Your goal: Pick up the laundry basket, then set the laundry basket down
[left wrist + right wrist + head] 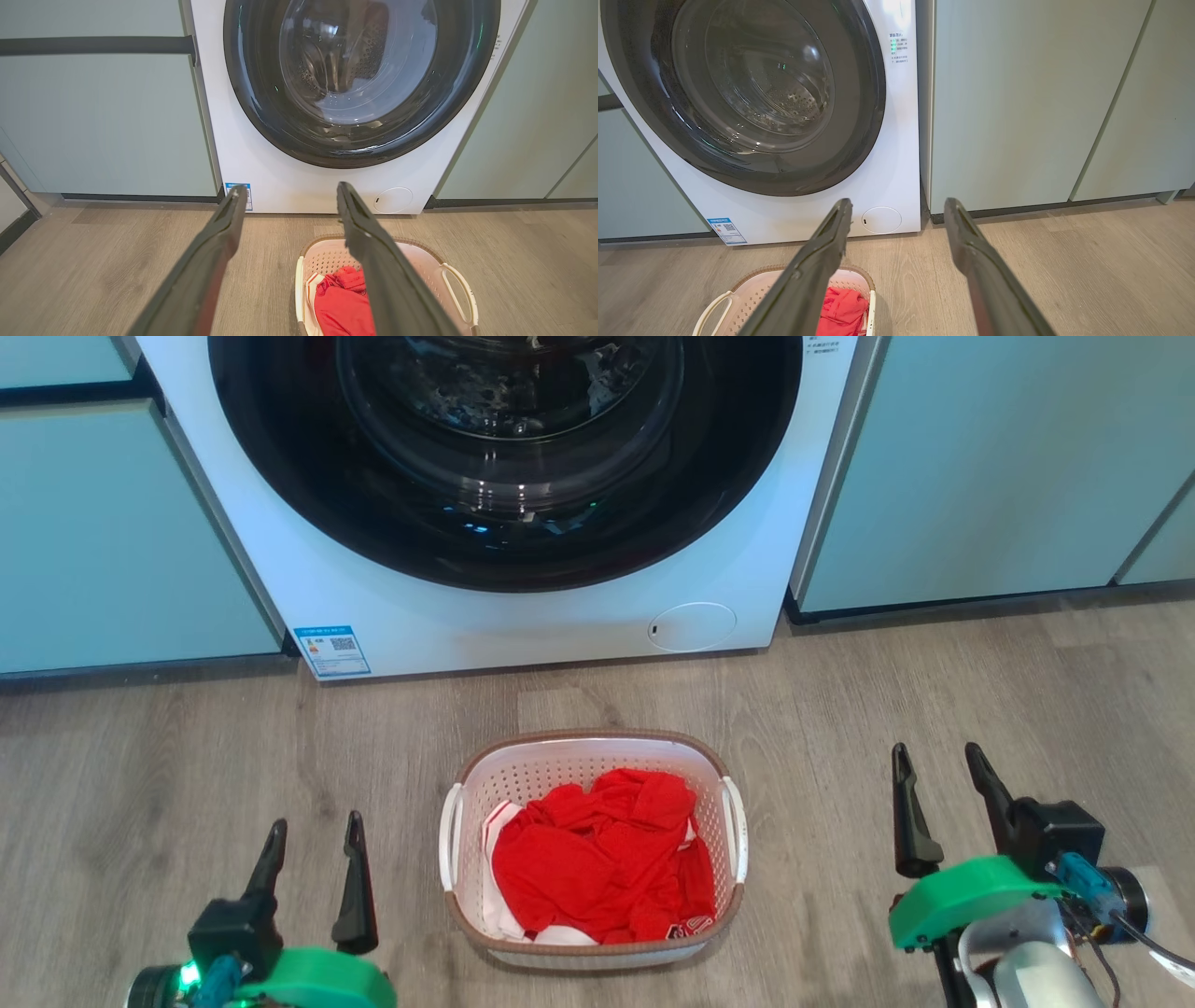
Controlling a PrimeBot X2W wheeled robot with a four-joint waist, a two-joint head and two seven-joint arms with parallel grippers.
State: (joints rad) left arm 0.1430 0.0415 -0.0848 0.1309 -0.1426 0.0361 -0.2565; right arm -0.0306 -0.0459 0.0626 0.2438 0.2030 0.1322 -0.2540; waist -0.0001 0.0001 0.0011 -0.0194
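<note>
From the head camera I see the laundry basket [583, 767] standing upright on the wood-look floor [187, 775], centred in front of the white front-loading washing machine [523, 616] and a little apart from its base. A crumpled red garment [597, 859] lies inside, with some white fabric showing beneath it. The basket's two white side handles [738, 840] are both free.

My left claw [316, 819] hovers to the basket's left, fingers spread apart and holding nothing. My right claw [935, 747] sits further out on the basket's right, also spread and empty. Neither touches the basket.

In the left wrist view, the left claw [292, 186] points at the washer's lower panel, and the basket [327, 256] lies low and to the right, partly behind one finger. In the right wrist view, the right claw [898, 200] points at the seam between washer and pale green cabinet [1017, 116], with the basket [747, 294] at lower left.
</note>
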